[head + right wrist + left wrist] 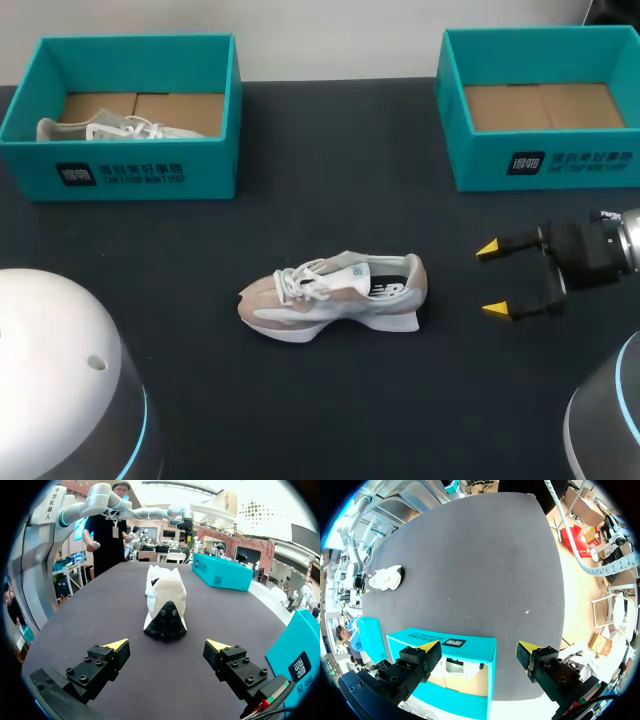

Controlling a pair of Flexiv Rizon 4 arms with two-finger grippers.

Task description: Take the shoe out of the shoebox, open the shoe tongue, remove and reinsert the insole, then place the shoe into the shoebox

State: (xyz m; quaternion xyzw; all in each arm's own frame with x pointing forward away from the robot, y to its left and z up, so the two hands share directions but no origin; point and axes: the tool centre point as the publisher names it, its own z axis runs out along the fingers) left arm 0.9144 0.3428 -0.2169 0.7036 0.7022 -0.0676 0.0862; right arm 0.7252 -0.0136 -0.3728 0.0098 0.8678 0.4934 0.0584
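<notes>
Head view has the shoe [335,295] upright on the tabletop [300,400], with the right gripper [498,280] spread wide just behind its heel, so the tongue-opening step looks next, likely calling for a steadying heel grasp first.

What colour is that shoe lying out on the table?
The low lace-up sneaker is beige and white, with white laces; the head view shows it best.

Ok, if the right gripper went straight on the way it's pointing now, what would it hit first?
Most likely the shoe. The right gripper points at its heel end with jaws open, and the right wrist view shows the heel straight ahead with nothing in between. Its height is hard to judge, so it might skim over the heel.
</notes>
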